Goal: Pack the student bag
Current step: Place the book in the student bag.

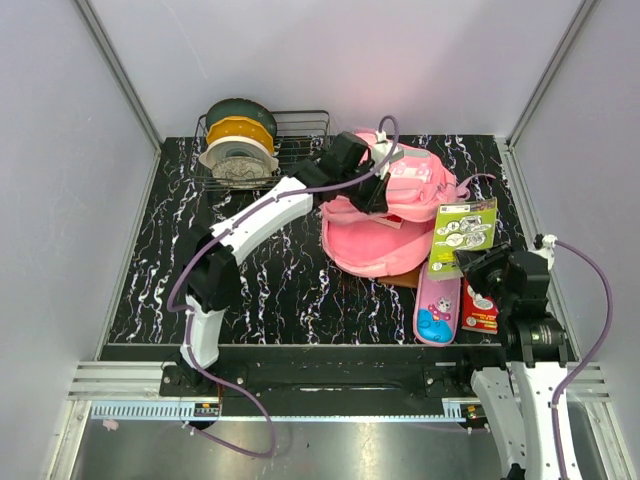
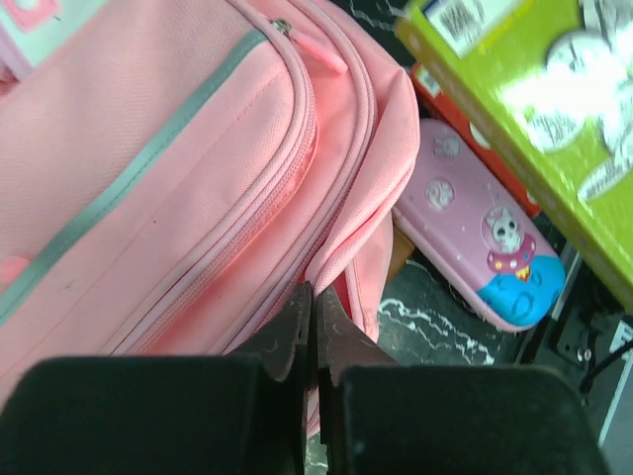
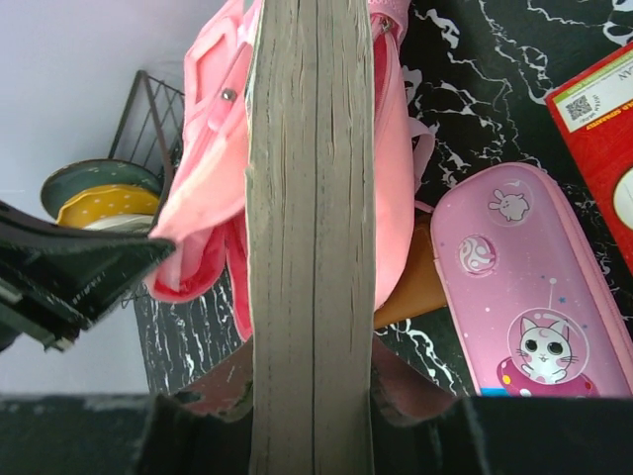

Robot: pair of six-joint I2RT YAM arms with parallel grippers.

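Left fingers are pressed together on a thin fold of pink fabric at the rim of the student bag, right beside a zip. From the right wrist's side, that fold looks drawn up and away from the bag's body. I take it the pinch is there to hold the mouth open. The bag lies toward the back of the table, a little right of the middle, with its front pockets and patch facing up.

Right fingers are clamped on a green-covered book, one on each cover, with the page edge turned toward that wrist's camera. The book hangs over the right part of the table, just beside the bag's right flank. It seems lined up edge-first with the lifted fabric, which looks to me like the way to slide it inside.

Near the front right corner lies a pink pencil case with a cartoon cat. A red box sits just beside it, and both are close to the right arm, probably waiting their turn. At the back edge, left of the bag, a wire basket holds dishes, apart from the work.
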